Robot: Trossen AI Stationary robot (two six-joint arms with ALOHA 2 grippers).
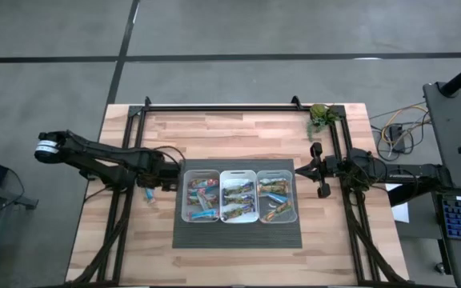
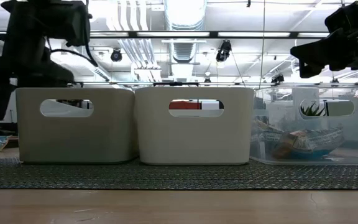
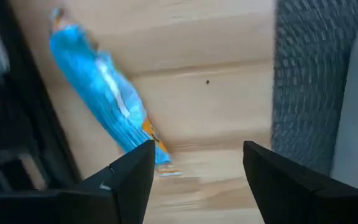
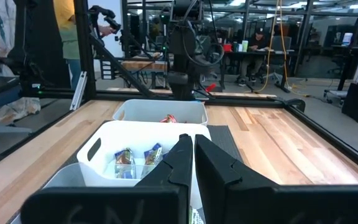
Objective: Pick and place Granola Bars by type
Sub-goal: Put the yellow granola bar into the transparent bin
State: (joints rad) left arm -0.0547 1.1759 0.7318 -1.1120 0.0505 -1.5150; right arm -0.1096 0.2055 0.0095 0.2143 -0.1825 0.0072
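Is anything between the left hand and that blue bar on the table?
Nothing visible. The open left hand hangs right over the blue granola bar on bare wood, beside the mat.

The wooden table (image 1: 214, 128) carries a dark mat (image 1: 238, 236) (ribbed) and one blue bar (image 1: 148, 194).

Bare table (image 1: 238, 132) is left open behind the three bins (image 1: 240, 194), which are packed side by side on the dark mat (image 1: 238, 234). The strip left of them is occupied by a blue granola bar (image 3: 104, 93) and the left gripper (image 1: 165, 170).
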